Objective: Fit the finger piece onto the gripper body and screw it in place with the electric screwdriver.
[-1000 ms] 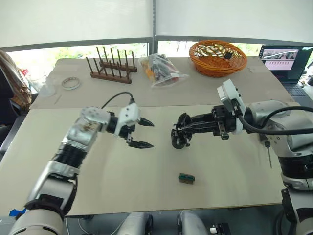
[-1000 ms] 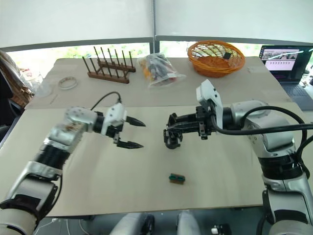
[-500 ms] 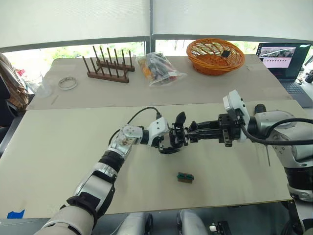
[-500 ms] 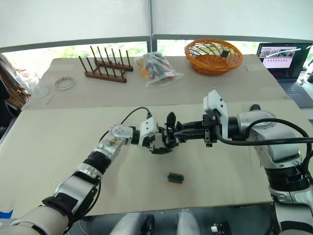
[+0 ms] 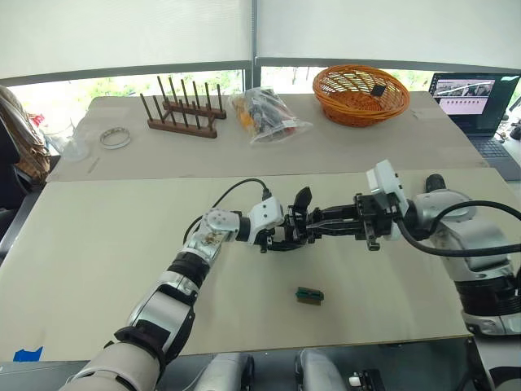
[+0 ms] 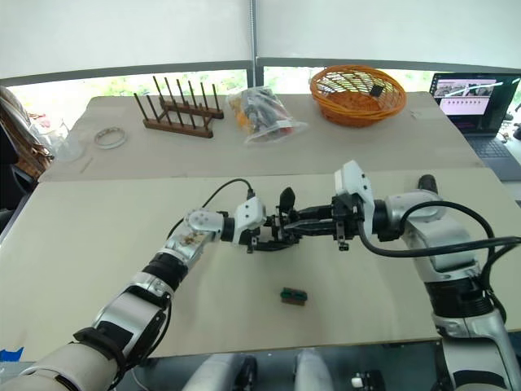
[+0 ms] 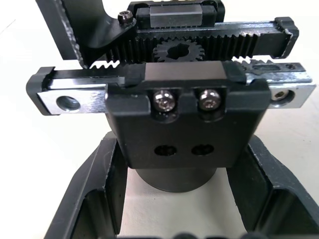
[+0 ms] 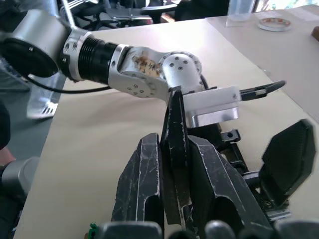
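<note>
- The right gripper has its two black fingers closed on a thin black part of the gripper body, holding it above the beige table near its middle.
- The left gripper meets it from the opposite side, its fingers spread wide on either side of the body's round base; contact cannot be told.
- The body's toothed racks and two silver screws face the left wrist camera.
- A small green block lies on the table nearer the robot, apart from both grippers.
- An orange basket, a wooden peg rack and a clear plastic bag sit well apart on the far table.
</note>
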`<state>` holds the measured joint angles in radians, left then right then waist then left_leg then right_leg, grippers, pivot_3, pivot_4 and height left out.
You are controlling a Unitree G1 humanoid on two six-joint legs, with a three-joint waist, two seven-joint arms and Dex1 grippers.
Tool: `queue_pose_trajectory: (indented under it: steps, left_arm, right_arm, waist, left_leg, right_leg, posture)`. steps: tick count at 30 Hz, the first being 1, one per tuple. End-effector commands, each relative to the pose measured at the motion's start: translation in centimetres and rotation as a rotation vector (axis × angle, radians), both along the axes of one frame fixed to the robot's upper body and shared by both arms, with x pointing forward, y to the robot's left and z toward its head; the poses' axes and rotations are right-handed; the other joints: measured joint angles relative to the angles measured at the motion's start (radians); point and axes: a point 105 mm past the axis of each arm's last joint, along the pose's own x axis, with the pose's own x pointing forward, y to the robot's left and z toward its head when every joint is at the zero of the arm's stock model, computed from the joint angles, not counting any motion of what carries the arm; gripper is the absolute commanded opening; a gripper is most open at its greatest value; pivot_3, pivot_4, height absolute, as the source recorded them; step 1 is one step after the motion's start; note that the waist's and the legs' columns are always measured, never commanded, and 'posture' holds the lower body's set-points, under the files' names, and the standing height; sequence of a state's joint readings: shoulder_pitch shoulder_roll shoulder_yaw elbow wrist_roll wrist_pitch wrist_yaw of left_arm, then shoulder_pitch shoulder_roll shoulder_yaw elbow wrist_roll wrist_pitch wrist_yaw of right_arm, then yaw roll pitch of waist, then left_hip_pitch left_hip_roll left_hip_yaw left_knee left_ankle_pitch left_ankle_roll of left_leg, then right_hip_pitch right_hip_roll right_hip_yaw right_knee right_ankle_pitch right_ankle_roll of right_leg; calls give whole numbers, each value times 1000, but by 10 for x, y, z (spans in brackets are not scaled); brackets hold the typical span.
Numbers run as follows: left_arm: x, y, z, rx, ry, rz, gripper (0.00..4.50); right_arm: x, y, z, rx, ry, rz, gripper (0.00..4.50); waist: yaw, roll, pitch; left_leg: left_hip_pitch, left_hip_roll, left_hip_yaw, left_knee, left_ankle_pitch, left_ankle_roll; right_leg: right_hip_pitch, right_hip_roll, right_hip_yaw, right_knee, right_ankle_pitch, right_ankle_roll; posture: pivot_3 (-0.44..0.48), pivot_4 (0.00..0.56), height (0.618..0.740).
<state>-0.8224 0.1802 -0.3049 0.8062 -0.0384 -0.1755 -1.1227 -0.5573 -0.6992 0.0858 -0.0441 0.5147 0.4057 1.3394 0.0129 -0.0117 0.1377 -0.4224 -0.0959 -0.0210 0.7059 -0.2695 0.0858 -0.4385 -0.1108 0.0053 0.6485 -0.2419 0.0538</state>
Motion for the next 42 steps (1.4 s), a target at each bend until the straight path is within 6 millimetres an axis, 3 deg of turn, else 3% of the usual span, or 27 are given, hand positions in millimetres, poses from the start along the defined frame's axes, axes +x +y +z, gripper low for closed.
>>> queue_pose_trajectory:
  steps: [1, 8, 20, 25, 36, 42]
  left_arm:
    - [-2, -5, 2, 9, -18, -36, 2294]
    - [-3, -3, 2, 14, -18, -41, 2294]
    - [0, 0, 1, 9, -14, -12, 2294]
    - [-1, -1, 1, 10, -15, -17, 2294]
    - [1, 4, 2, 18, -22, -5, 2294]
    - [2, 6, 2, 20, -22, -3, 2294]
  right_arm:
    - [8, 6, 9, 21, -74, 38, 321]
    - [21, 9, 2, 33, -72, 36, 321]
    - [23, 11, -19, -18, -10, 73, 321]
    - [33, 9, -33, -47, 4, 34, 321]
    - [11, -1, -69, -95, 207, 112, 321]
    - [20, -8, -91, -204, 321, 37, 321]
  waist:
    - [-1, 0, 0]
    - [-1, 0, 0]
    - [-3, 0, 0]
    - [-6, 0, 0]
    - [-7, 0, -2]
    - [-7, -1, -4]
  left_leg:
    - [0, 0, 0, 0, 0, 0]
    - [0, 0, 0, 2, 0, 0]
    - [0, 0, -1, 4, 0, 0]
    - [1, 0, -1, 4, 0, 0]
    - [8, 1, -1, 3, 0, 0]
    - [8, 1, -2, 3, -1, 1]
  right_leg:
    - [0, 0, 0, 0, 0, 0]
    - [0, 0, -3, 1, 0, 0]
    - [1, 0, -3, 1, 0, 0]
    - [1, 0, -3, 1, 0, 0]
    - [8, 0, -3, 1, 0, 0]
    - [9, -1, -3, 0, 0, 0]
  posture:
    - [0, 150, 740]
    - [0, 150, 740]
    - [0, 150, 740]
    - [0, 150, 740]
    - [0, 150, 740]
    - [0, 150, 740]
